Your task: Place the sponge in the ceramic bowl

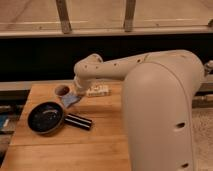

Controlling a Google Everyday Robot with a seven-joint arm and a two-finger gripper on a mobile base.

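Observation:
The light-blue sponge [70, 100] hangs at the tip of my gripper [74, 96], which is shut on it. It is held well above the wooden table, between the small cup and the bowl's far right rim. The ceramic bowl [46, 118] is dark, wide and shallow, and sits at the table's left, below and left of the sponge. My big white arm [150, 95] reaches in from the right and hides the right half of the table.
A small pale cup [61, 90] stands just left of the gripper. A black oblong block with white stripes [78, 121] lies right of the bowl. A white object [98, 91] lies behind the gripper. The wooden table [75, 150] ends close to the bowl's left side.

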